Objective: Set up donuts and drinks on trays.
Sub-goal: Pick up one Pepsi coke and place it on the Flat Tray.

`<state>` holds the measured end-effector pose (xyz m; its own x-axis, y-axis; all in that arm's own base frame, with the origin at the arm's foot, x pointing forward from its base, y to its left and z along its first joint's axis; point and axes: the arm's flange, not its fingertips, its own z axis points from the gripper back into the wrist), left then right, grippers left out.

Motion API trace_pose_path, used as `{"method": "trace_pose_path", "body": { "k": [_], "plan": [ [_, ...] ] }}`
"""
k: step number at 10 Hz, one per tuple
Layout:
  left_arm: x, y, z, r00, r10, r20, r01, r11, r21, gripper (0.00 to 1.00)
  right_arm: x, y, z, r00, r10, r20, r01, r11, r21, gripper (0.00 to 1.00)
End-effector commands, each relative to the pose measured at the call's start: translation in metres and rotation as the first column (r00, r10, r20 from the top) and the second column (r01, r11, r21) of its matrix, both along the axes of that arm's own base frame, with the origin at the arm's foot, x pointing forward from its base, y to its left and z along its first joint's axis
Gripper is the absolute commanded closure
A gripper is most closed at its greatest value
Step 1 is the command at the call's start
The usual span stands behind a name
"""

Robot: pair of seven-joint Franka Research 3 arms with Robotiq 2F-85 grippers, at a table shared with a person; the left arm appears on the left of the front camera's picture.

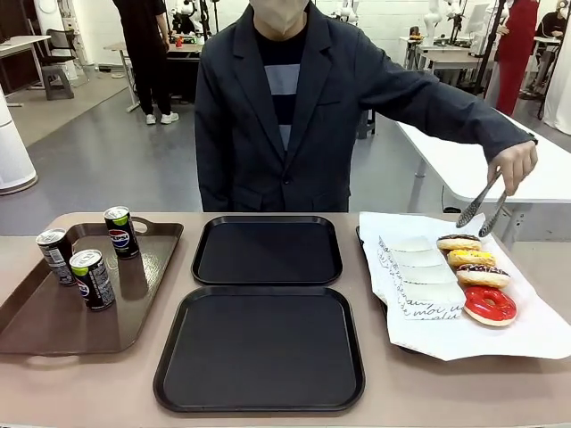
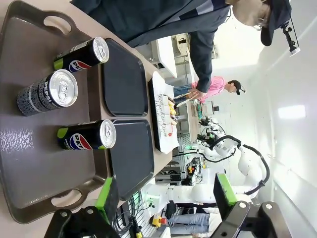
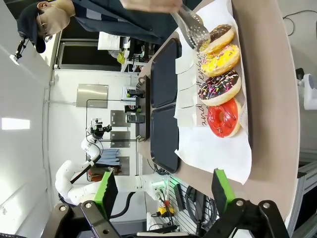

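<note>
Left wrist view: the left pincer [image 2: 165, 196] is spread wide with nothing between its green pads, above the near end of the brown tray [image 2: 29, 163].
Right wrist view: the right pincer [image 3: 163, 193] is spread wide as well and holds nothing. It looks across the row of donuts.
Middle, close in: the near black tray [image 1: 259, 348] lies on the table [image 1: 89, 392] at its near edge.
Left side: the brown tray has handles and sits just beside the black trays. Three drinks stand upright on it, apart from each other: the nearest can [image 1: 92, 279], the left can [image 1: 55, 256] and the far can [image 1: 120, 232].
Middle, farther: the far black tray [image 1: 268, 250] lies just behind the near one.
Right side: four donuts lie in a row on white paper [image 1: 535, 334], each at the end of a white sleeve [image 1: 419, 272]. From near to far they are the red donut [image 1: 489, 305], the sprinkled chocolate donut [image 1: 482, 275], the yellow donut [image 1: 470, 258] and the farthest donut [image 1: 459, 242].
Above the donuts: a hand [image 1: 513, 165] holds metal tongs [image 1: 482, 207], tips down at the farthest donut. I cannot tell whether they touch it.
Far side: a person in a dark jacket [image 1: 268, 116] stands behind the far black tray.
</note>
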<state>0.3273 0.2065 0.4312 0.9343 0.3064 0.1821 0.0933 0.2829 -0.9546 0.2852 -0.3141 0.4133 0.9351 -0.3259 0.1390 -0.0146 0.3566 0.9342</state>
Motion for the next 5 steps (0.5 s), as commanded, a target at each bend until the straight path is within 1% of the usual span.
{"method": "trace_pose_path", "body": {
  "k": [1, 5],
  "plan": [
    [-0.0003, 0.0012, 0.0009, 1.0, 0.001, 0.008, -0.001, 1.0, -0.008, 0.0, -0.0007, 0.0007, -0.0007, 1.0, 0.003, 0.005, -0.003, 1.0, 0.007, 0.0],
    [-0.0003, 0.0012, 0.0009, 1.0, 0.001, 0.008, -0.001, 1.0, -0.008, 0.0, -0.0007, 0.0007, -0.0007, 1.0, 0.003, 0.005, -0.003, 1.0, 0.007, 0.0]
  ]
}}
